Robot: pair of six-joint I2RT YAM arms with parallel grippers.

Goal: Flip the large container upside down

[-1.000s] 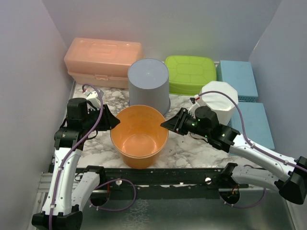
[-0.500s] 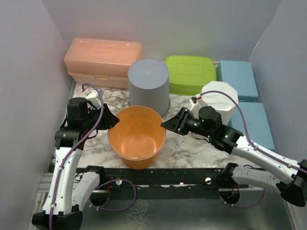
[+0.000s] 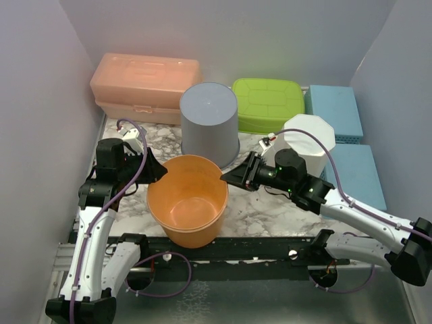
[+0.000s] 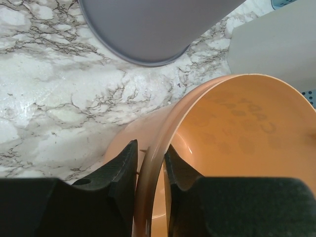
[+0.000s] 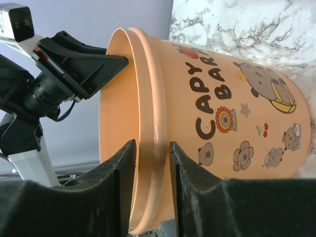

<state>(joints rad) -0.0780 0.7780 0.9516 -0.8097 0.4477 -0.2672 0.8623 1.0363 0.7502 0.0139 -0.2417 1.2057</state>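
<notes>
The orange bucket (image 3: 189,206) is held at the near middle of the bench (image 3: 263,202), just in front of a grey upturned tub (image 3: 209,125), with its open mouth facing up and leaning a little toward the near-left.

The left claw (image 3: 156,172) is clenched on the rim at the bucket's left side. In the left wrist view one finger is seen inside the wall and one outside, with the thin orange edge pinched between them.

The right claw (image 3: 229,177) is loose around the rim at the far right. In the right wrist view its two fingers stand either side of the rolled lip, with small gaps.

So the bucket is gripped at the left only, and whether its base touches the marble cannot be told.

The bucket itself is smooth peach-orange plastic that tapers to a narrower base, with a thick rolled rim and a raised band just under it. Dark lettering reading "CAPY BAR" is printed on the outside, along with cartoon animals, a flower, a star and cherries. From inside, the lettering is seen faintly in reverse through the wall. The inside is seen bare and glossy.

A peach lidded box (image 3: 145,84), a green lidded box (image 3: 268,104) and blue boxes (image 3: 334,111) are lined along the far wall. A white container (image 3: 309,142) is set just behind the right arm.
</notes>
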